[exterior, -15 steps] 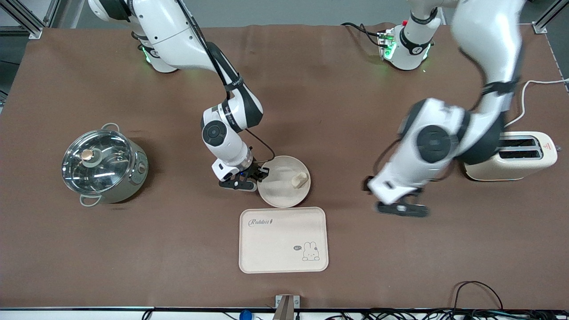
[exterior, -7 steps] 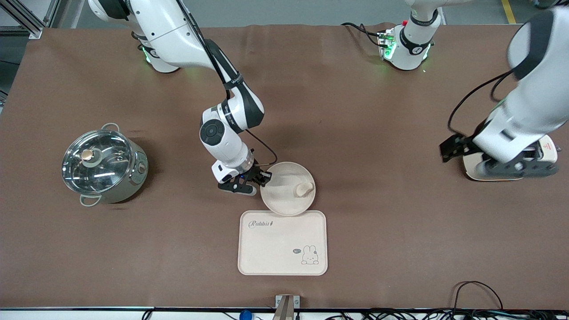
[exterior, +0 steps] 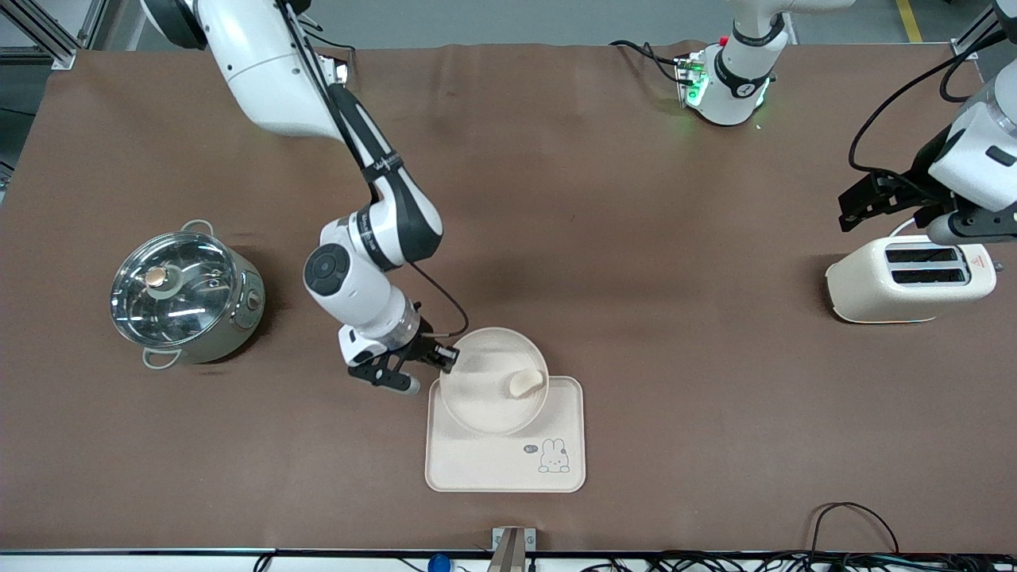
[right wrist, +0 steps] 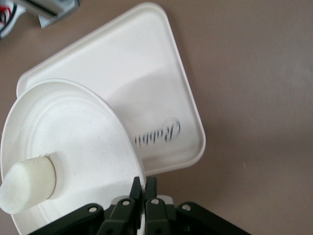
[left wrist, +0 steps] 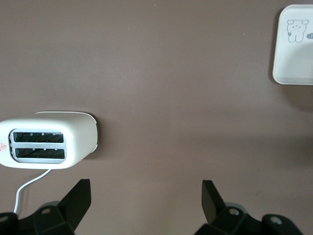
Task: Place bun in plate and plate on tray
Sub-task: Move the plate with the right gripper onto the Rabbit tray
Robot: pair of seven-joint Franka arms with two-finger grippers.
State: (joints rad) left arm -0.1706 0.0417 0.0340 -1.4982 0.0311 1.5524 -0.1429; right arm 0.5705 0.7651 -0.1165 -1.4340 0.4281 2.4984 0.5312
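The round cream plate (exterior: 485, 389) hangs over the part of the Rabbit tray (exterior: 505, 465) farther from the front camera, and its shadow falls on the tray. The bun (exterior: 524, 384) lies in the plate by the rim toward the left arm's end. My right gripper (exterior: 439, 362) is shut on the plate's rim. The right wrist view shows the gripper (right wrist: 145, 188) pinching the plate (right wrist: 83, 142), with the bun (right wrist: 27, 183) and the tray (right wrist: 146, 83) in sight. My left gripper (exterior: 973, 226) is open and empty over the toaster; its wrist view (left wrist: 145, 196) shows only table between the fingers.
A cream toaster (exterior: 910, 278) stands at the left arm's end of the table and shows in the left wrist view (left wrist: 49, 139). A steel pot with a glass lid (exterior: 184, 295) stands at the right arm's end. Cables run along the table's front edge.
My right gripper has carried the plate with the bun toward the front camera, from the bare table to over the tray. My left arm has swung away to its end, over the toaster.
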